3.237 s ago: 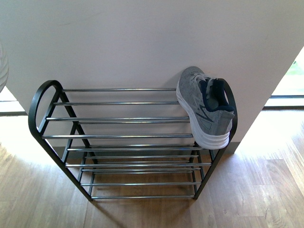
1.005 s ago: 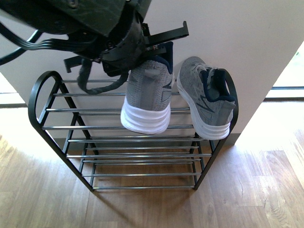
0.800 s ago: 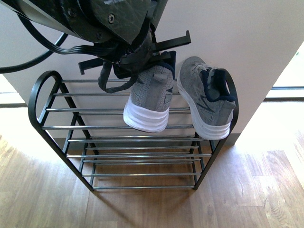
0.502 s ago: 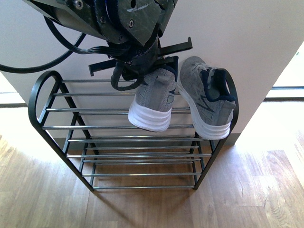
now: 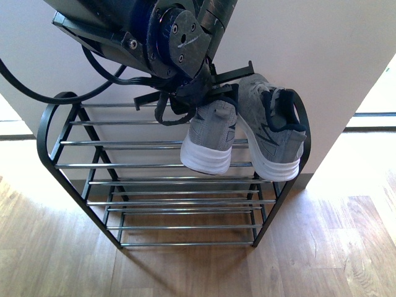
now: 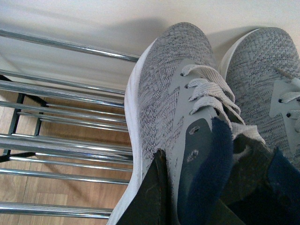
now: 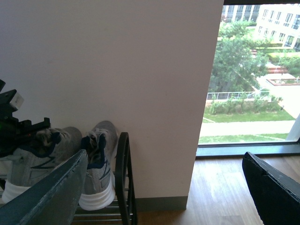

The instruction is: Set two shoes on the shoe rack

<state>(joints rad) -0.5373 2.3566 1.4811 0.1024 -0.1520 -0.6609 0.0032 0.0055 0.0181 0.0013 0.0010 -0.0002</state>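
Note:
In the front view my left gripper (image 5: pixel 204 93) is shut on the heel collar of a grey sneaker (image 5: pixel 210 139). That sneaker hangs heel-out over the top bars of the shoe rack (image 5: pixel 52 133), close beside the other grey sneaker (image 5: pixel 272 136), which rests at the rack's right end. The left wrist view shows the held sneaker (image 6: pixel 173 112) toe toward the wall, my left gripper (image 6: pixel 201 187) clamped on its navy lining, and the second sneaker (image 6: pixel 262 70) alongside. My right gripper (image 7: pixel 161 197) stands open off the rack's right side, holding nothing.
A white wall (image 5: pixel 322 55) stands right behind the rack. Wood floor (image 5: pixel 185 272) lies in front and to the sides. The rack's black end frame (image 7: pixel 123 173) and a window (image 7: pixel 253 70) are in the right wrist view. Lower chrome tiers (image 5: pixel 185 216) hold nothing.
My left arm came into view carrying the sneaker and has moved it rightward and lower, closing the gap to the sneaker resting on the rack. That sneaker has not moved.

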